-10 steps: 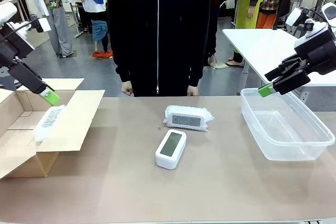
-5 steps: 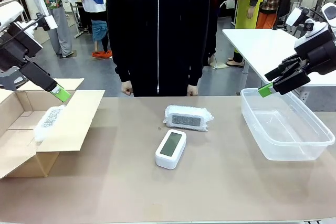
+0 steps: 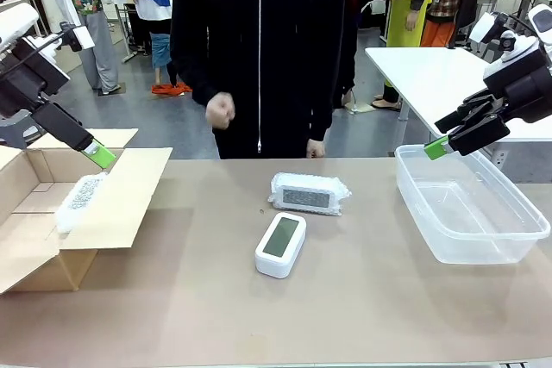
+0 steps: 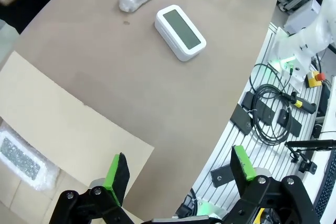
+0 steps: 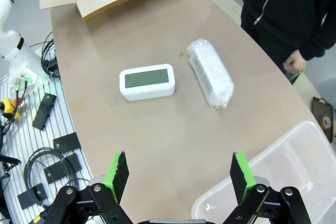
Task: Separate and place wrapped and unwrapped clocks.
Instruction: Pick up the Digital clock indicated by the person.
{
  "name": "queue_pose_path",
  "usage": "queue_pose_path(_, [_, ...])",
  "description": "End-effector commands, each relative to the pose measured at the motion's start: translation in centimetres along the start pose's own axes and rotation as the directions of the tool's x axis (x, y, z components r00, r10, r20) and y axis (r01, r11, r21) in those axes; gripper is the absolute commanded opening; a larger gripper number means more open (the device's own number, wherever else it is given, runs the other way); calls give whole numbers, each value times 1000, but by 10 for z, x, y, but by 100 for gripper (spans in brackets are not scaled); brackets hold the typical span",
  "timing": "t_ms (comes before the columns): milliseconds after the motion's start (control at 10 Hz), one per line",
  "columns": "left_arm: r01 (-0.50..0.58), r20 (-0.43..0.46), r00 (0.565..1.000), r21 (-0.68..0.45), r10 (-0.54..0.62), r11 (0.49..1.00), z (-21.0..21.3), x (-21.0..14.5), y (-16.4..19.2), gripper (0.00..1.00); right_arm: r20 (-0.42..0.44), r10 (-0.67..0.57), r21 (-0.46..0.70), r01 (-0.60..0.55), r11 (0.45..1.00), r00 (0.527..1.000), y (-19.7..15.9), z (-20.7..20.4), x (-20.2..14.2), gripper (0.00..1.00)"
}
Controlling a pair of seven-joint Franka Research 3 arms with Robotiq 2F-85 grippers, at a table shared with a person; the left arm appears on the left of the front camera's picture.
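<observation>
A robotics lab: loose cables (image 4: 283, 97), an emergency-stop button (image 4: 315, 78) and a white arm base (image 4: 302, 40) flank the table (image 4: 157, 93).

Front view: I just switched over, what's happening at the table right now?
Nothing is being held at the moment. The left gripper hangs open over the cardboard box, where one wrapped clock lies. The right gripper hangs open by the clear plastic bin. The bare clock and the second wrapped clock lie mid-table, close but apart. The person across the table has one hand raised.
</observation>
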State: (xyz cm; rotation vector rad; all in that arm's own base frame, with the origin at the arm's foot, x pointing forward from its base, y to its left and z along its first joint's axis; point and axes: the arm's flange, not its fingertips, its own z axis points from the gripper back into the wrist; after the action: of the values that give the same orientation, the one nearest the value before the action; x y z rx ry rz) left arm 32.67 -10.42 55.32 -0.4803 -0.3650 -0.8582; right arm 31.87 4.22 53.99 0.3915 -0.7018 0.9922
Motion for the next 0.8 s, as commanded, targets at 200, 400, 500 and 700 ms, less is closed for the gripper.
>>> queue_pose_path(200, [6, -9, 1000, -1, -6, 1000, 1, 0, 0, 100, 25, 9, 25, -9, 1000, 1000, -2, -3, 0, 100])
queue_pose_path(400, [6, -9, 1000, -1, -6, 1000, 1, 0, 0, 100, 25, 9, 25, -9, 1000, 1000, -2, -3, 0, 100])
queue_pose_path(500, [6, -9, 1000, -1, -6, 1000, 1, 0, 0, 100, 25, 9, 25, -9, 1000, 1000, -2, -3, 0, 100])
queue_pose_path(700, [6, -9, 1000, -1, -6, 1000, 1, 0, 0, 100, 25, 9, 25, -9, 1000, 1000, -2, -3, 0, 100])
